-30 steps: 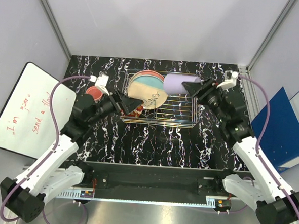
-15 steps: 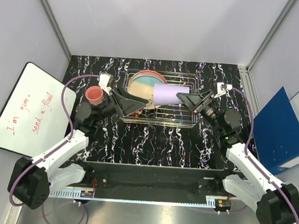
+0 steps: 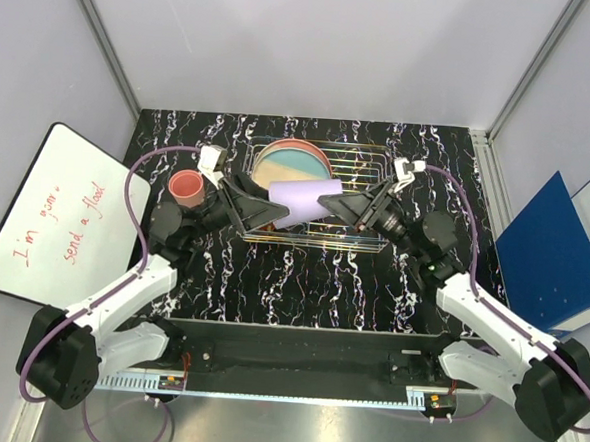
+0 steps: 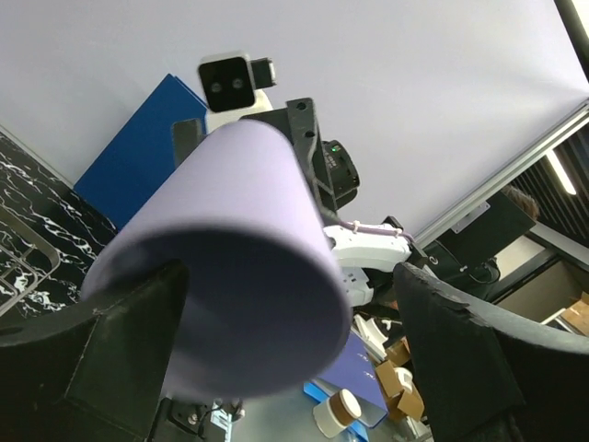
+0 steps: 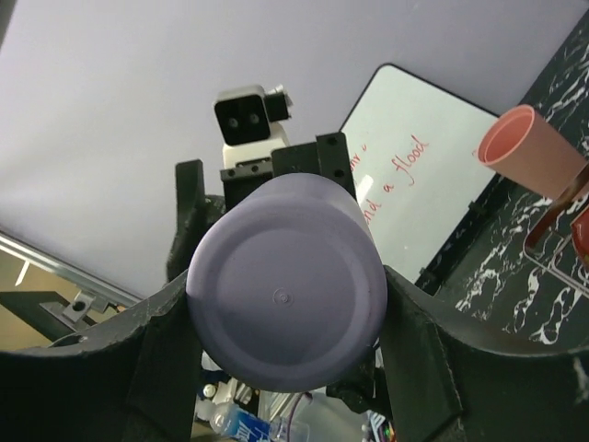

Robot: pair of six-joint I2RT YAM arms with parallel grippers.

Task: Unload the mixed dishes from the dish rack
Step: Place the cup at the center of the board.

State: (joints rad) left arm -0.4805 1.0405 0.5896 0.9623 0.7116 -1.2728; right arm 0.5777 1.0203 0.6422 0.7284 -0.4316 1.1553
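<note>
The lavender cup (image 3: pixel 304 201) is held on its side in the air, above the near part of the dish rack (image 3: pixel 370 176), and is not resting on the wires. It is gripped at its closed base end by the right gripper (image 3: pixel 344 206). In the right wrist view the round base is seen clamped between the two fingers (image 5: pixel 164 343), with both pads pressed against the cup's wall.

The cup's open mouth is pointed towards the left gripper (image 3: pixel 266 211), whose jaws are spread to their widest. They are placed on either side of the mouth end. In the left wrist view a gap is seen between the cup and the far finger (image 4: pixel 465 368); whether the near finger touches the rim cannot be told. Nothing is clasped by it.

A cream-and-blue plate (image 3: pixel 286 166) is seen leaning among the tines at the back left of the rack, and the rim of a pink plate (image 3: pixel 298 144) is seen just behind it. A pink cup (image 3: pixel 186 186) is stood mouth up on the black marbled table (image 3: pixel 301 282), left of the rack and apart from it (its mouth shows as a salmon ring from above). A whiteboard (image 3: pixel 50 216) with red handwriting is propped beyond the table's left edge, and a blue binder (image 3: pixel 549 252) beyond its right.
</note>
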